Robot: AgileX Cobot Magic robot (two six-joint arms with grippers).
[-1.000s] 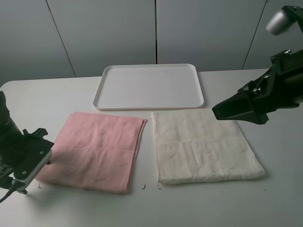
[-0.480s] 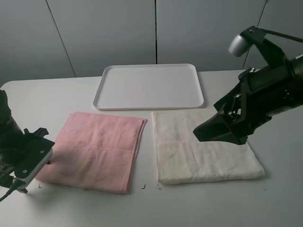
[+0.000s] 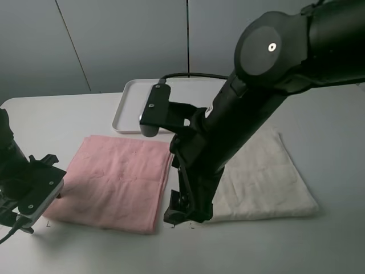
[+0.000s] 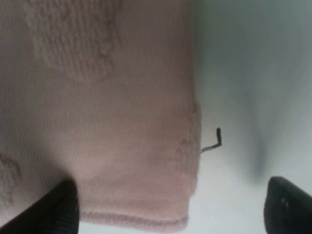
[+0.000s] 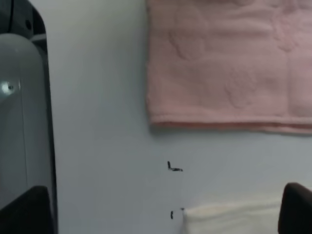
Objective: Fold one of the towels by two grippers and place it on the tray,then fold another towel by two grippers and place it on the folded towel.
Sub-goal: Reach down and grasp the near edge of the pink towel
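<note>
White tabletop (image 3: pixel 68 117) is carrying everything, but your right arm (image 3: pixel 251 108) is hiding most of the tray (image 3: pixel 128 105) and the inner edge of the cream towel (image 3: pixel 268 177). Your right gripper (image 3: pixel 187 211) is hovering wide over the front gap between the towels; your left gripper (image 4: pixel 173 207), also wide, is spanning a corner of the pink towel (image 3: pixel 117 182).

Pink towel (image 3: pixel 117 182) flat beside cream towel (image 3: pixel 268 177)

1. No word, brand or number can be read anywhere.
2. Only small black corner marks (image 5: pixel 174 167), one L-shaped, stand on the table (image 3: pixel 68 114), just beside the pink towel (image 3: pixel 114 182).
</note>
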